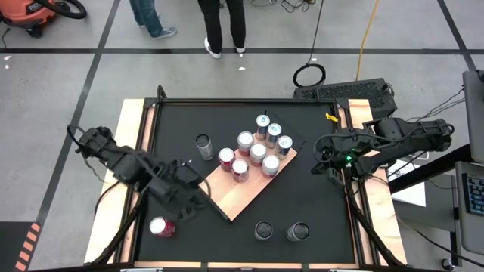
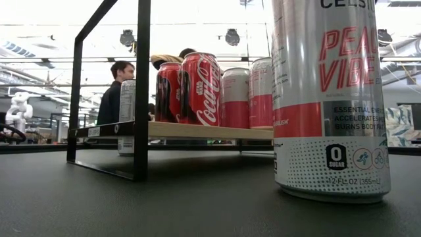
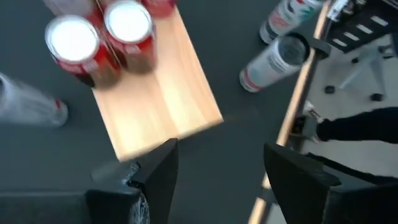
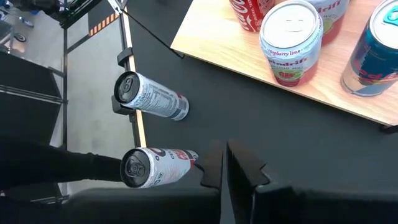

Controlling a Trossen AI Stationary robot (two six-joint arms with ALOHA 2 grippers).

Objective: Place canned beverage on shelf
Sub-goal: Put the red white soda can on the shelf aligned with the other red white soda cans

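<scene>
Writing is clearest in the low view: on the tall can (image 2: 329,99) at right we read "PEACH VIBE", "0 SUGAR" and "12 FL OZ (355mL)", and a red can (image 2: 200,89) on the shelf (image 1: 242,193) says "Coca-Cola". In the high view the shelf lies at the centre of the black counter (image 1: 318,204). The left gripper (image 1: 185,198), at lower left, has open, empty jaws. The right gripper (image 1: 324,155), at right, has closed jaws. A red can (image 1: 162,227) lies at lower left.
</scene>
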